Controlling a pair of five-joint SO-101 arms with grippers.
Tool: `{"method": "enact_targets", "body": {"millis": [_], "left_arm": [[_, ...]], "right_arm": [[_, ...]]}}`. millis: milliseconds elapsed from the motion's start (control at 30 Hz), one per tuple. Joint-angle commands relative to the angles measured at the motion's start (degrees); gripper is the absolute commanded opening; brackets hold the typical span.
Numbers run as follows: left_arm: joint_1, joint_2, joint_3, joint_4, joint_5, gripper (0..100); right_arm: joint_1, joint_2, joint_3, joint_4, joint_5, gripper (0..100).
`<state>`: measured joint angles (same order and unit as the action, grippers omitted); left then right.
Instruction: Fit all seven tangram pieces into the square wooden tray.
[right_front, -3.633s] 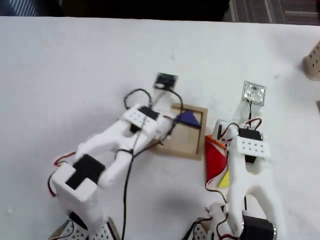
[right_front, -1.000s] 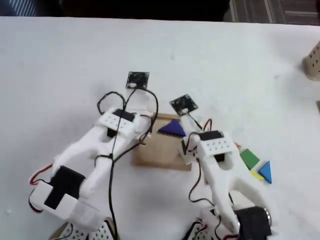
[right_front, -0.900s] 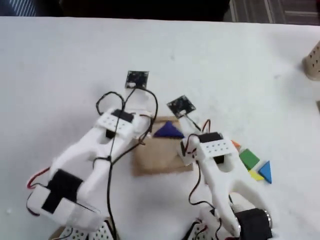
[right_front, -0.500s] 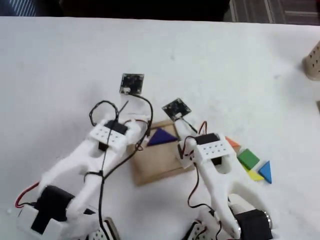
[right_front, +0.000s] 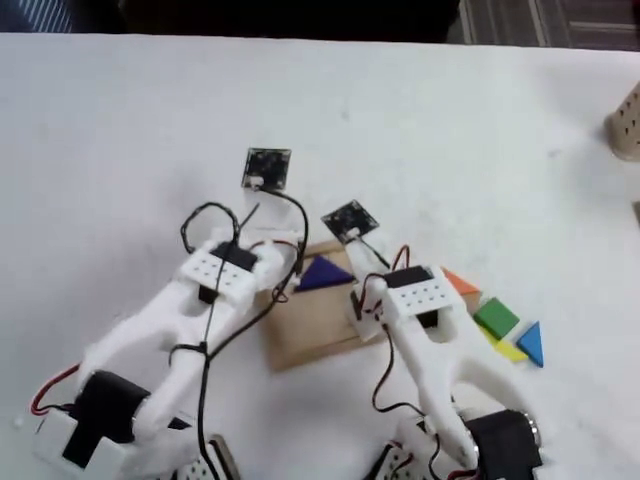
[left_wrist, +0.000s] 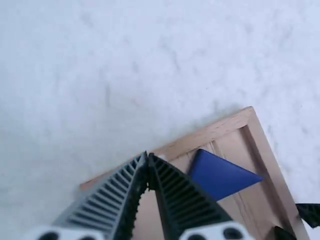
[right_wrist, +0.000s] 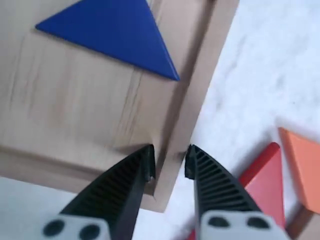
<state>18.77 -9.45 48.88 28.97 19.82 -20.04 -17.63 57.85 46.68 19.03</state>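
While the left gripper (left_wrist: 148, 161) sits jaws together at the wooden tray (left_wrist: 215, 131) rim — blue triangle (left_wrist: 220, 174) inside — the right gripper (right_wrist: 169, 156) straddles the tray's right-hand rim; red piece (right_wrist: 260, 170), orange piece (right_wrist: 302, 160) and green piece (right_front: 496, 318) lie on the table beside it.

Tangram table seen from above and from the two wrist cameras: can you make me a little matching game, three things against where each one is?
Things:
1. dark blue triangle
2. green square
3. right gripper

Places:
A. on the bare table, outside the wooden tray
B. open over the wooden tray's rim
C. lying inside the wooden tray

Pairs: 1-C, 2-A, 3-B.
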Motion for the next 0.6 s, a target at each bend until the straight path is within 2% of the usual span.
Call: {"method": "enact_targets", "body": {"millis": [0,167,300,567], "left_arm": [[0.75,-2.86,-0.44,-0.18,0.0,2],[0.75,-2.86,-0.44,-0.18,0.0,2],[0.75,-2.86,-0.44,-0.18,0.0,2],[0.75,-2.86,-0.62,-0.26,0.0,2]], "right_arm": [[0.75,0.13,-2.37,0.13,-2.29,10.1],[2.33,0.48,-3.25,0.04,-3.43,9.4],[6.02,0.48,-3.52,0.22,-10.81,1.2],[12.44,0.48,-3.52,0.48,-16.62,2.1]]}}
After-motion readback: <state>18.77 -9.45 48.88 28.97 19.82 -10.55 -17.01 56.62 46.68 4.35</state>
